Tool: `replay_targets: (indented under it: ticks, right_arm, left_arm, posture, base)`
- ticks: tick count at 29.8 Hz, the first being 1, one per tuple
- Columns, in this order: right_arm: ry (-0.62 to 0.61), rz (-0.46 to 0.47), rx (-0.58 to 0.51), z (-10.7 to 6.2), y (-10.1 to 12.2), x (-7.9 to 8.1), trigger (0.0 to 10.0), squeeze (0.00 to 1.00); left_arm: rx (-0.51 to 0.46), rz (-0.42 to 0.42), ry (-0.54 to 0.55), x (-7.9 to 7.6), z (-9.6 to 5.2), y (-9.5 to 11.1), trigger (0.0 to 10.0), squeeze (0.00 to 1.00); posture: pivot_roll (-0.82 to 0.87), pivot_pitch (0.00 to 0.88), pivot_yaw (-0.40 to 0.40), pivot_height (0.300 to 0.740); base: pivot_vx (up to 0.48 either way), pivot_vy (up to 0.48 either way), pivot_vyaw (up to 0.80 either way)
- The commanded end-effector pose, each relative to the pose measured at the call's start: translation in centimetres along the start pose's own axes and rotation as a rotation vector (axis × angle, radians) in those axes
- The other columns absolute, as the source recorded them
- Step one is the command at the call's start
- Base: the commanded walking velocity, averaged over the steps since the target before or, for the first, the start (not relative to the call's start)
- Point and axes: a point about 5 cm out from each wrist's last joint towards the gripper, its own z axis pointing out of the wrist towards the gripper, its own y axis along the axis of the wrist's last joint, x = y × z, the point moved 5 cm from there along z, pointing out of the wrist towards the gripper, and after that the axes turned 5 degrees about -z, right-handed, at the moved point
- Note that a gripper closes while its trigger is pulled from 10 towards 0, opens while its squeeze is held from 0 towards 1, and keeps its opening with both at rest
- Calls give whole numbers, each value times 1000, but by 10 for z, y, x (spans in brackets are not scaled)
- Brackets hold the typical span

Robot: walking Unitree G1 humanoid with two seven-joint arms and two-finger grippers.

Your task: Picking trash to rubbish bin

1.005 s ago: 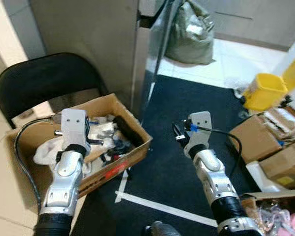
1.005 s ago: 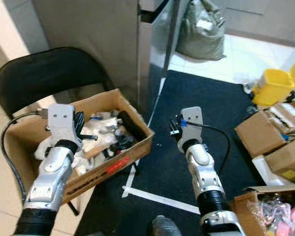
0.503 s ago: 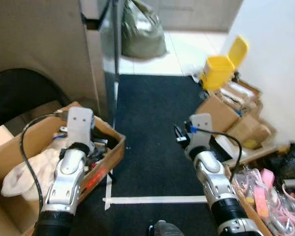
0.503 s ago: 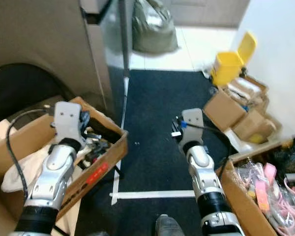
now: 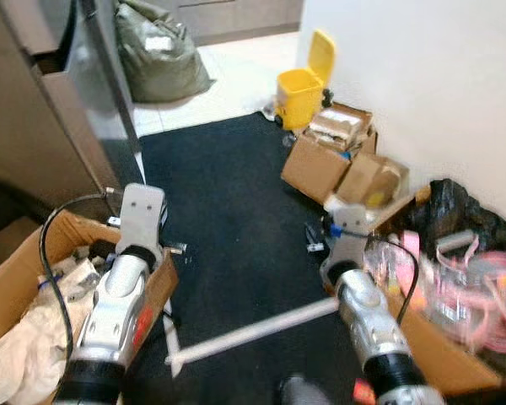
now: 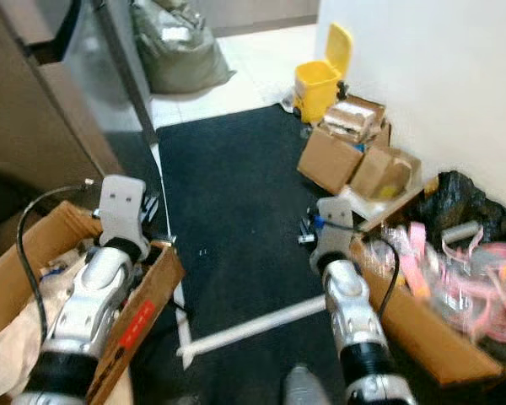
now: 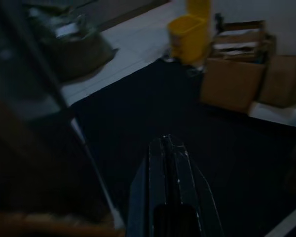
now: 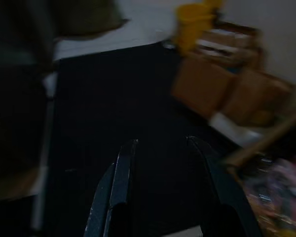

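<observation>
Bin: yellow rubbish bin (image 5: 304,87), lid tipped up, on the floor at the far right corner of the black mat (image 5: 228,202), against the white wall (image 5: 422,76). It lies ahead and to my right.
Trash: which piece comes first I cannot tell.
Left pincer (image 7: 166,148): held over the right rim of the open cardboard box at my near left, fingers pressed together, nothing between them.
Right pincer (image 8: 160,148): held over the mat's right side, fingers parted, nothing held. Nearer to the bin.
Key relation: the bin lies far to my right; where the trash lies from it I cannot tell. The bin's mouth faces up, so a drop from above should do.
Between right pincer and bin: brown cartons (image 5: 337,164) along the mat's right edge; I'd steer clear of them.
Near right: box of pink tangled stuff (image 5: 464,287); black bag (image 5: 451,211) behind it.
Far left: grey sack (image 5: 156,51) on the tiles.
</observation>
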Motion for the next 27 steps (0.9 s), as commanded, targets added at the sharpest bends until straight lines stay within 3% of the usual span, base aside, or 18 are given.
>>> replay_targets:
  ticks: [1, 13, 22, 27]
  right_arm:
    - [-6, 6, 7, -3, -4, 1, 10000, 0]
    - [4, 17, 16, -5, -5, 13, 10000, 0]
    - [24, 17, 34, 0, -7, 17, 10000, 0]
    - [28, 27, 44, 3, -7, 18, 10000, 0]
  left_arm:
    - [20, 16, 3, 5, -2, -4, 10000, 0]
    - [46, -16, 56, 11, -2, -10, 10000, 0]
    - [29, -14, 105, 15, -3, -8, 10000, 0]
    - [68, -25, 99, 14, -5, -13, 10000, 0]
  posture:
    - [84, 83, 89, 740]
    - [76, 80, 79, 740]
    - [89, 48, 7, 740]
    - [87, 45, 0, 740]
  base:
    - [0, 0, -800]
    - [0, 0, -800]
    - [0, 0, -800]
    - [0, 0, -800]
